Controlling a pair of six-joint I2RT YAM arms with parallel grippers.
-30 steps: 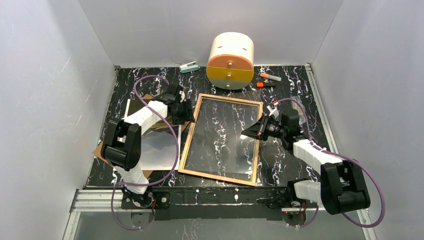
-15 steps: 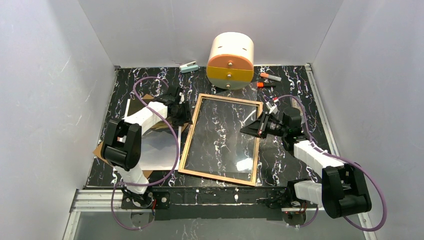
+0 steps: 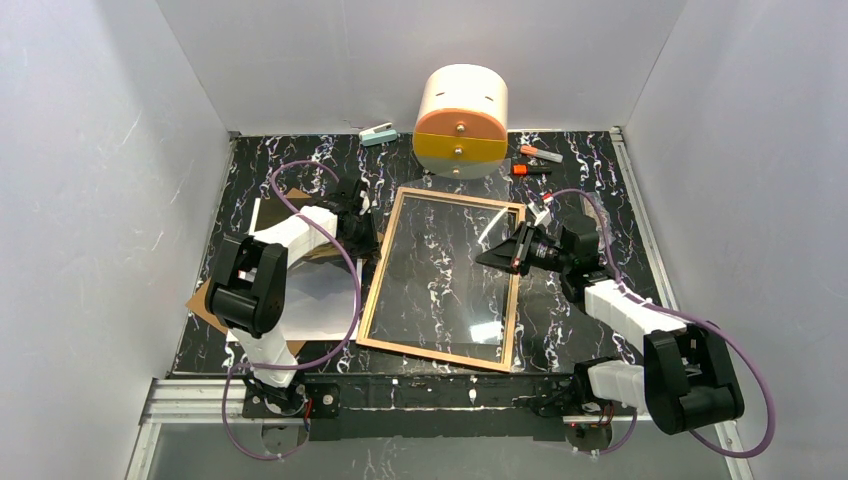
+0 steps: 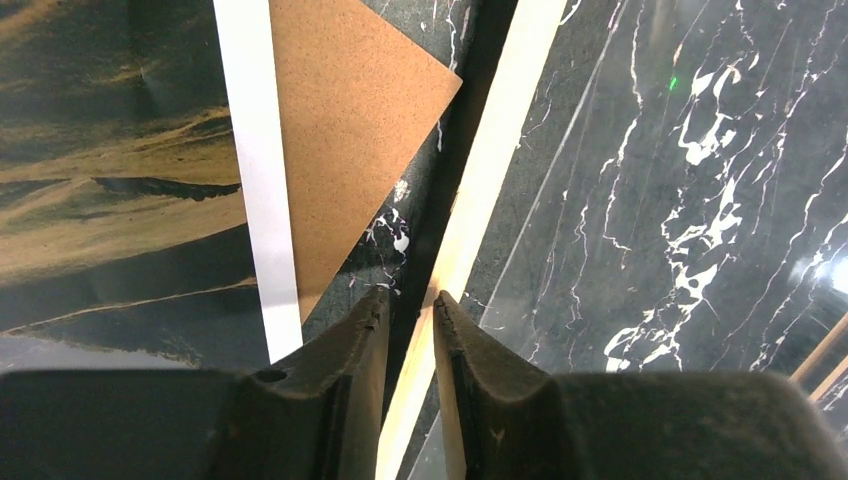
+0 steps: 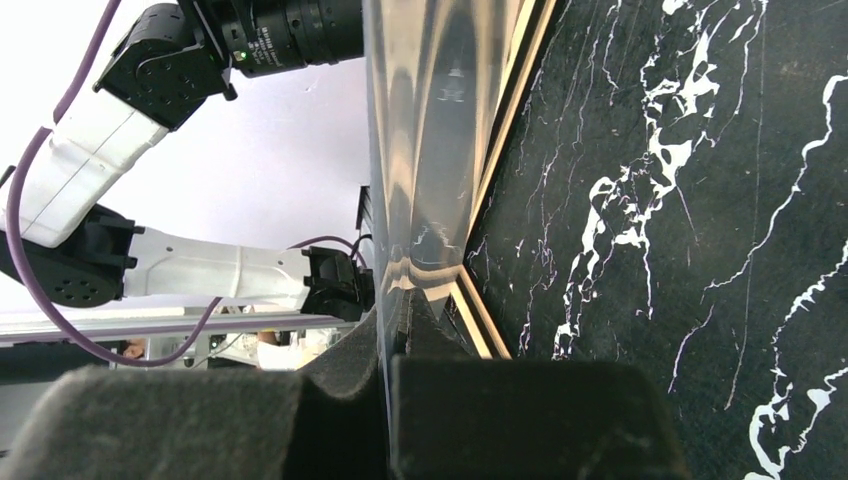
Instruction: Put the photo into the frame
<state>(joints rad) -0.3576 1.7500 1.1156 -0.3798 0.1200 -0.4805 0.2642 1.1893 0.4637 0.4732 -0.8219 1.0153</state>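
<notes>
So the bit that matters right now: the photo (image 4: 120,200), a big thin sheet printed with a dark and golden mountain landscape inside a white border, is lying print-up just to the left of my left hand (image 4: 410,300), on top of a flat brown cardboard backing board (image 4: 350,110). Its long axis runs roughly alongside the left side of the frame (image 3: 437,345), the big rectangular picture frame with the light tan wooden rim, which sits back-up in the middle of the black marbled surface (image 5: 700,200). My left hand is pinched down narrow with only a slim gap between the fingers, right over that left rim. I honestly can't tell if it's touching the wood. My right hand (image 5: 400,315) is over on the frame's far right side, clamped shut on the edge of the clear pane (image 5: 420,120), which looks tipped up off the rim there. So the left arm is clearly the nearer one to the photo, and I reckon the sheet has to travel rightward across that rim to get in.
</notes>
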